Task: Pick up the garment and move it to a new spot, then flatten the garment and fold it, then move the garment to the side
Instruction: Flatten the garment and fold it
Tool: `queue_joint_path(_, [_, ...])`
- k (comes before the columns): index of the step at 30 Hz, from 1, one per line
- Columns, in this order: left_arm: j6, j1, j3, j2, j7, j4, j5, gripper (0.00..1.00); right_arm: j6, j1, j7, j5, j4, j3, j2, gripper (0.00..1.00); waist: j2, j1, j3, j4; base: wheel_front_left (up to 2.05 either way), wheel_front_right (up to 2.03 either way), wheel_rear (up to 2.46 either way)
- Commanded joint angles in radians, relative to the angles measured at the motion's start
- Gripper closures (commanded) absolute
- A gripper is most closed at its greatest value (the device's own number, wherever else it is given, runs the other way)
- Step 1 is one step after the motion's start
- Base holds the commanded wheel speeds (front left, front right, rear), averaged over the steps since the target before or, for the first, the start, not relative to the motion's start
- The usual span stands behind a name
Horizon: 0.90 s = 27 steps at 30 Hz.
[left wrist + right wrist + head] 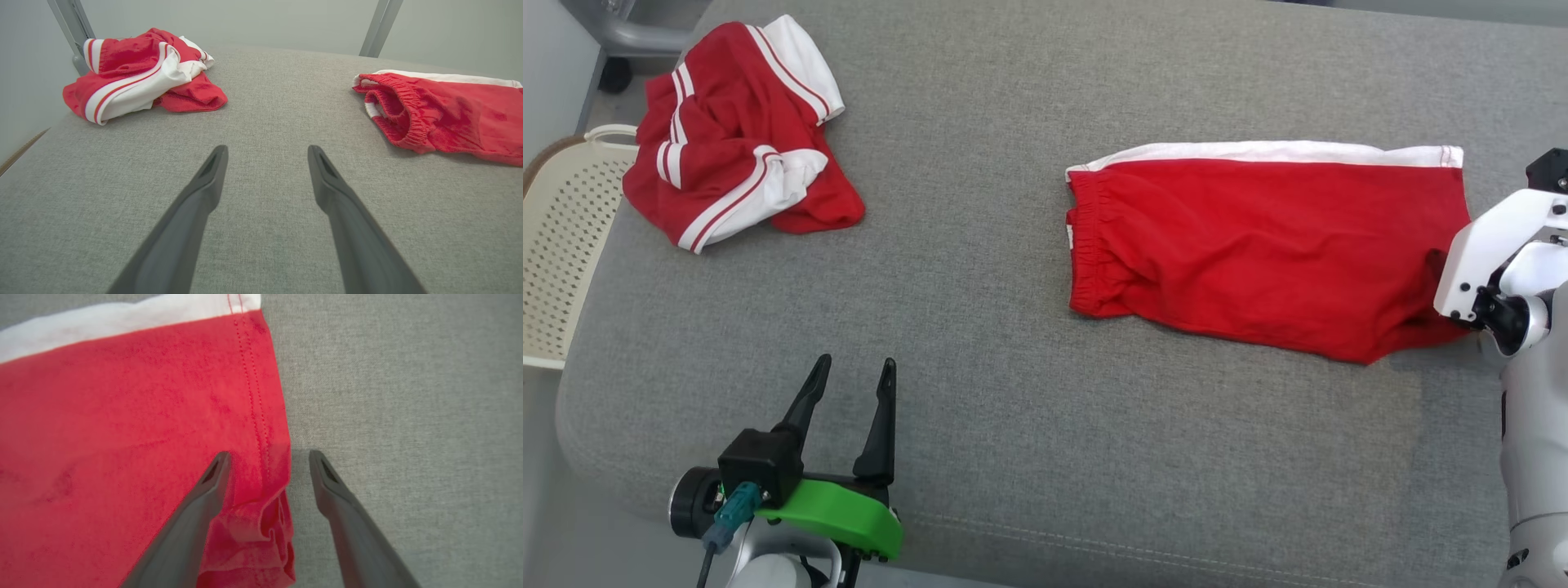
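Note:
The garment (1258, 237) is a pair of red shorts with a white side stripe. It lies flat on the grey padded table (1029, 457), right of centre, with its elastic waistband to the left. My right gripper (267, 457) stands open over the hem end; one finger is above the red cloth (122, 437) and the other above bare table. In the head view the right arm's white wrist (1494, 253) covers the shorts' lower right corner. My left gripper (858, 363) is open and holds nothing near the table's front left. The shorts (449, 118) lie well off to its right.
A second red and white garment (735, 139) lies crumpled at the table's far left corner, also seen as the bundle (139, 77). A cream perforated basket (564, 245) stands beside the table's left edge. Grey metal legs (378, 26) rise behind the far edge.

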Motion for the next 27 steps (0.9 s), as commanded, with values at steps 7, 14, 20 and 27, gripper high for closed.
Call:
queue_joint_path(7, [-0.006, -0.022, -0.007, 0.004, -0.005, 0.015, -0.007, 0.0, 0.0, -0.005, 0.009, -0.03, 0.063, -0.044, 0.016, 0.04, 0.0, 0.0, 0.031, 0.04, 0.0, 0.0, 0.0])
queue_joint_path(14, [-0.004, -0.031, -0.007, 0.008, -0.008, 0.025, -0.014, 0.0, 0.0, -0.023, 0.021, -0.044, 0.09, -0.09, 0.043, 0.86, 0.0, 0.0, 0.033, 0.039, 0.0, 0.0, 0.0])
queue_joint_path(20, [0.003, -0.029, -0.01, 0.01, -0.006, 0.029, -0.021, 0.0, -0.001, -0.038, -0.005, -0.119, 0.071, -0.151, 0.016, 1.0, 0.0, 0.0, 0.022, 0.034, 0.0, 0.0, 0.0])
queue_joint_path(27, [0.006, -0.019, -0.013, 0.013, -0.007, 0.033, -0.028, 0.0, -0.001, -0.036, -0.008, -0.185, 0.037, -0.198, -0.014, 1.0, 0.0, 0.0, -0.002, 0.026, 0.0, 0.0, 0.0])
